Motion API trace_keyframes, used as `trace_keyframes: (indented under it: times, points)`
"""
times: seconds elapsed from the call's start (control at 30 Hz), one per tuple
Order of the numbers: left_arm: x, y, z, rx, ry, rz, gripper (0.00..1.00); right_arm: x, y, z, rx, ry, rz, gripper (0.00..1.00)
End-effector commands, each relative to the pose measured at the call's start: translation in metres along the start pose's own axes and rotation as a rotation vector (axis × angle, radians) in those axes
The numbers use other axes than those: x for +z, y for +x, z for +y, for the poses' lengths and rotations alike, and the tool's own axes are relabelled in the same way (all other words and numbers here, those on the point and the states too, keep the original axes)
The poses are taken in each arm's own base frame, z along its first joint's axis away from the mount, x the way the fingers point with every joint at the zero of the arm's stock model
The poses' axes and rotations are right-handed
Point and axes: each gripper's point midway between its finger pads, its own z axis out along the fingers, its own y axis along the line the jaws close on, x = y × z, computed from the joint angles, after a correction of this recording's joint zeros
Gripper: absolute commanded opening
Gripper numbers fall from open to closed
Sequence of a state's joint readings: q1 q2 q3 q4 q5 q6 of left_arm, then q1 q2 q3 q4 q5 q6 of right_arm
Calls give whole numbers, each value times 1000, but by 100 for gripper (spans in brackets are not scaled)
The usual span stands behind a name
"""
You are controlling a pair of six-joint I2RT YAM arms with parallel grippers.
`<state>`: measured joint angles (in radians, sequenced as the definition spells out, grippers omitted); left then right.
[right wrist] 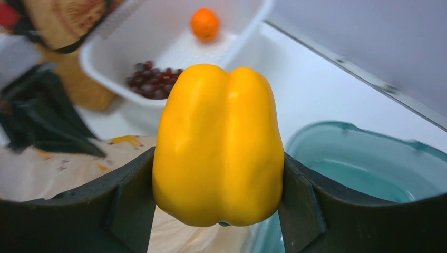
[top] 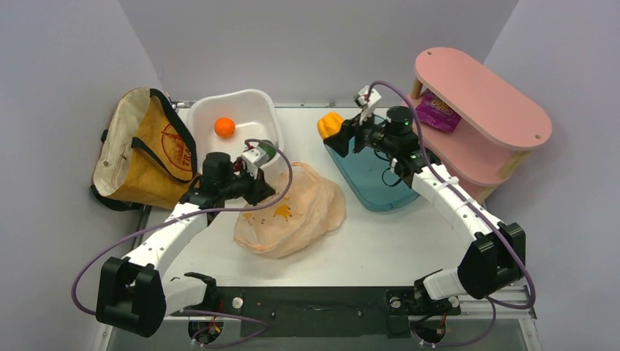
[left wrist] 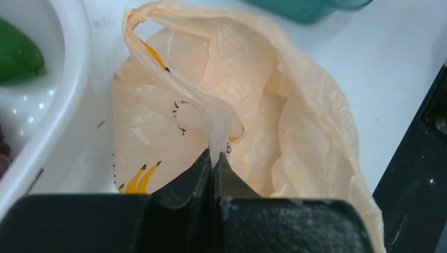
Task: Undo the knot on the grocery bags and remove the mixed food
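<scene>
The left gripper (left wrist: 213,158) is clenched on a twisted piece of the peach plastic bag (top: 300,212), which lies on the bench (top: 409,241) between the white tub (top: 241,99) and the teal tub (top: 373,183). The right gripper (top: 343,131) grasps the yellow bell pepper (right wrist: 219,145) above the far corner of the teal tub. The orange (top: 224,127), the dark red grapes (right wrist: 153,81) and a green fruit (left wrist: 18,52) are in the white tub. The canvas tote (top: 142,153) lies left of it.

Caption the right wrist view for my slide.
Right end effector holding a yellow bell pepper near the teal tub, white tub behind.
</scene>
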<state>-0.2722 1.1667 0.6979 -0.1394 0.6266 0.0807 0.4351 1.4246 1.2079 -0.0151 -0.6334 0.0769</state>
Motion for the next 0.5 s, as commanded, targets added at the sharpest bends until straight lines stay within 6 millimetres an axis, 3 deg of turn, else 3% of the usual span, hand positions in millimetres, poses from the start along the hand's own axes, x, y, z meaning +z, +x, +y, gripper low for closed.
trace_keyframes:
  times: [0.0, 0.1, 0.2, 0.3, 0.33, 0.47]
  points:
    - [4, -86, -18, -24, -49, -151, 0, -40, 20, -88, 123, 353, 20, 0]
    - [9, -107, -14, -125, -148, -156, 0, -68, 57, -137, 138, 550, 137, 0]
    - [10, -138, -7, -192, -219, -205, 0, -90, 83, -168, 172, 652, 210, 0]
    - [9, -165, -5, -250, -288, -269, 0, -99, 105, -189, 187, 716, 265, 0]
    - [3, -178, 8, -263, -386, -306, 0, -101, 109, -193, 182, 728, 277, 0]
    - [-6, -207, 14, -293, -530, -376, 0, -99, 125, -202, 192, 728, 325, 2]
